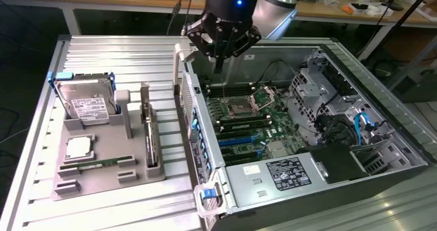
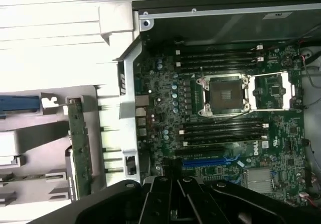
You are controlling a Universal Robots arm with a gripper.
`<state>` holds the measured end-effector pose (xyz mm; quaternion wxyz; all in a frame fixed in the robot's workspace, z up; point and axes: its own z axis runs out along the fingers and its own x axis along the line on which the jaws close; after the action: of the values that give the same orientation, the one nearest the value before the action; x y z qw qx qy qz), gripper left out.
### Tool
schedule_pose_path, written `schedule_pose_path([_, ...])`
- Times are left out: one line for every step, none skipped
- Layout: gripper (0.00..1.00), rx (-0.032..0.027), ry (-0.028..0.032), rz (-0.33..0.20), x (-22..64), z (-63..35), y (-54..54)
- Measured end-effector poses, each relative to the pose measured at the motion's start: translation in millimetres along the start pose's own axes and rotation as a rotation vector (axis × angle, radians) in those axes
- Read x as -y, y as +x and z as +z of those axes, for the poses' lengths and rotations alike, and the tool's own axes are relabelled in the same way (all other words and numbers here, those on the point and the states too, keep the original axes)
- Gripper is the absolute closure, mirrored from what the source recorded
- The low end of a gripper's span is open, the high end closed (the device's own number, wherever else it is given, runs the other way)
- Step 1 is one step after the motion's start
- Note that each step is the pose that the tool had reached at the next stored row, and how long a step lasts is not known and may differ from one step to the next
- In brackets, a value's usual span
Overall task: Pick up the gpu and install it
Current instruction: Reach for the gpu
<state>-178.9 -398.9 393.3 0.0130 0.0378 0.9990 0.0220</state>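
Observation:
The gpu (image 1: 149,139) is a thin card standing on its edge in a slot at the right side of the grey holder tray (image 1: 102,182), outside the computer case. In the wrist view the gpu (image 2: 80,148) shows edge-on beside the case's wall. My gripper (image 1: 218,66) hangs above the rear corner of the open case, over the motherboard (image 1: 249,123), apart from the gpu. Its black fingers (image 2: 159,194) are shut with nothing between them. A blue expansion slot (image 2: 210,160) lies on the board close to the fingertips.
The tray also holds a silver hard drive (image 1: 83,105), a processor (image 1: 79,148) and a green memory stick (image 1: 95,164). Inside the case are the open processor socket (image 2: 224,96), drive cages (image 1: 321,87), cables and a power supply (image 1: 290,172). The case wall (image 1: 188,113) stands between gripper and tray.

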Motion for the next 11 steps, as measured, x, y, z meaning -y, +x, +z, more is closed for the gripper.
schedule_pose_path([0.89,0.0001,0.0000,0.000,0.3,-0.1,3.8])
schedule_pose_path([0.89,0.0001,-0.0001,0.000,0.6,-0.2,8.1])
schedule_pose_path([0.89,0.0001,-0.0001,0.000,0.9,-0.3,12.3])
schedule_pose_path([0.89,0.0001,-0.0001,0.000,1.2,-0.4,16.1])
schedule_pose_path([0.89,0.0001,-0.0001,0.000,1.6,-0.5,20.4])
schedule_pose_path([0.89,0.0000,0.0000,0.000,1.9,-0.6,25.3])
schedule_pose_path([0.89,0.0000,0.0000,0.000,2.2,-0.8,29.3])
schedule_pose_path([0.89,0.0000,0.0000,0.000,2.5,-0.8,33.3])
schedule_pose_path([0.89,0.0001,-0.0001,0.000,2.9,-0.9,37.7])
schedule_pose_path([0.89,0.0001,-0.0001,0.000,3.2,-1.0,42.7])
schedule_pose_path([0.89,0.0001,0.0000,0.001,3.5,-1.1,46.6])
